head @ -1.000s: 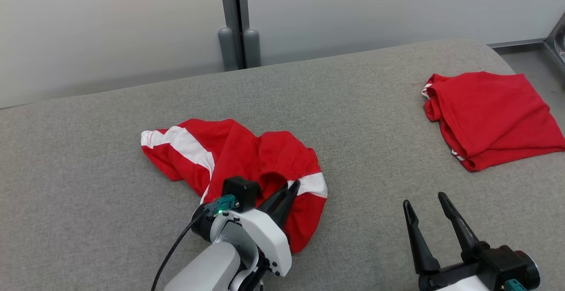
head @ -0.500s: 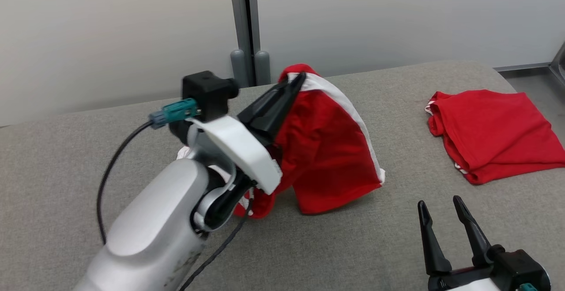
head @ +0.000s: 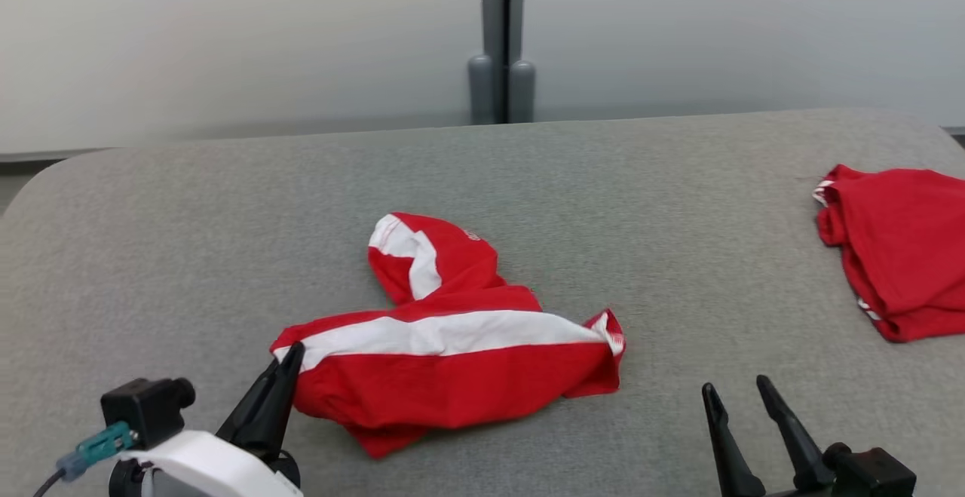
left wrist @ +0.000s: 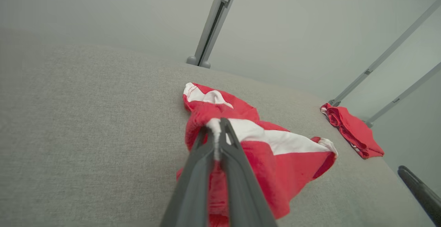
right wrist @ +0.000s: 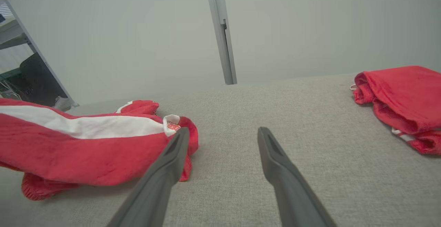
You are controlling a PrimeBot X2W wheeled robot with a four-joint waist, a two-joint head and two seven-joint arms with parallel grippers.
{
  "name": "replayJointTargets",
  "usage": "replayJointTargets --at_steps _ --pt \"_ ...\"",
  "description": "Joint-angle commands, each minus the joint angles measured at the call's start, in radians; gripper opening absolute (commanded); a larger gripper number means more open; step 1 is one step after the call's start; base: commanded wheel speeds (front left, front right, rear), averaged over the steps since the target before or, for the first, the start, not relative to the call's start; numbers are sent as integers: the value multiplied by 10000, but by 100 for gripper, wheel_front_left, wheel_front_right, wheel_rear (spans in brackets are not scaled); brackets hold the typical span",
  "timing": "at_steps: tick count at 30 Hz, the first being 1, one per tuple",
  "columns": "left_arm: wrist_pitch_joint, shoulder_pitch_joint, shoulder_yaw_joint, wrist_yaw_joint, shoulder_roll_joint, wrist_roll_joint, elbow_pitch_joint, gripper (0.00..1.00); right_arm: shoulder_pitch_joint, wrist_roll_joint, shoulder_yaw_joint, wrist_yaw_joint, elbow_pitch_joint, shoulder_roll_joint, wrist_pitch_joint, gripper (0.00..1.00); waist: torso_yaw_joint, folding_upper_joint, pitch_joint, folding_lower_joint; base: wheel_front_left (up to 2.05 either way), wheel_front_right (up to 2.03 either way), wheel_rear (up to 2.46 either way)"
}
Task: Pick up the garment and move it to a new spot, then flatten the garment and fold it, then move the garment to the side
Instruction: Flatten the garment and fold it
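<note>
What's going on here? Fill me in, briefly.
The robot's left hand is shut on one end of the red-and-white garment, pinching it at the white stripe, as the left wrist view shows. The garment lies crumpled on the grey padded surface, not yet flattened or folded. The right hand is open and empty, off to the garment's right. A second red garment, roughly folded, lies at the far right.
</note>
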Motion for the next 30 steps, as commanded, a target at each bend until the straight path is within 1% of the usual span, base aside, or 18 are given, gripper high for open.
replayJointTargets --at_steps 1,3,6,10,12,15,19,21,22,23,24,27,30 --pt "-173 109 90 -86 56 17 61 0 -215 421 214 -4 171 -231 -10 100 390 0 81 0 0 0 0" --pt "-377 195 73 -182 34 72 217 0 -562 815 712 -4 455 -674 -8 100 577 0 78 0 0 0 0" --pt "-531 165 -84 -371 -188 38 341 0 -1130 889 1443 -4 757 -1310 -10 100 866 0 42 0 0 0 0" --pt "-643 32 -331 -555 -501 61 286 0 -1627 816 2297 -3 1026 -1774 -8 100 1131 0 -3 0 0 0 0" --pt "-647 2 -459 -577 -624 119 240 0 -1778 666 2834 -3 1213 -1802 -8 100 1197 0 -13 0 0 0 0" --pt "-685 -62 -607 -578 -769 206 162 0 -2017 211 3201 -4 1504 -1654 -8 100 1264 0 -3 0 0 0 0" --pt "-648 -100 -728 -584 -839 251 62 0 -2144 -324 3166 -4 1811 -1298 -10 100 1290 0 42 0 0 0 0" --pt "-611 -138 -771 -577 -863 288 -12 0 -2268 -666 2939 -4 2107 -1063 -10 100 1307 0 78 0 0 0 0" --pt "-592 -146 -799 -574 -854 324 -30 0 -2310 -785 2910 -4 2255 -928 -8 60 1321 0 91 0 0 0 0" --pt "-598 -152 -813 -559 -843 345 -41 0 -2364 -880 2841 -4 2362 -837 -10 44 1334 0 100 0 0 0 0" --pt "-584 -167 -822 -550 -836 345 -46 0 -2410 -940 2759 -4 2469 -771 -8 36 1345 0 107 0 0 0 0" --pt "-597 -216 -806 -509 -804 369 -78 0 -2550 -1080 2599 -4 2698 -621 -10 0 1363 0 126 0 0 0 0" --pt "-632 -208 -780 -476 -785 364 -84 0 -2588 -1056 2431 -4 3004 -541 -8 0 1359 0 142 0 0 0 0"
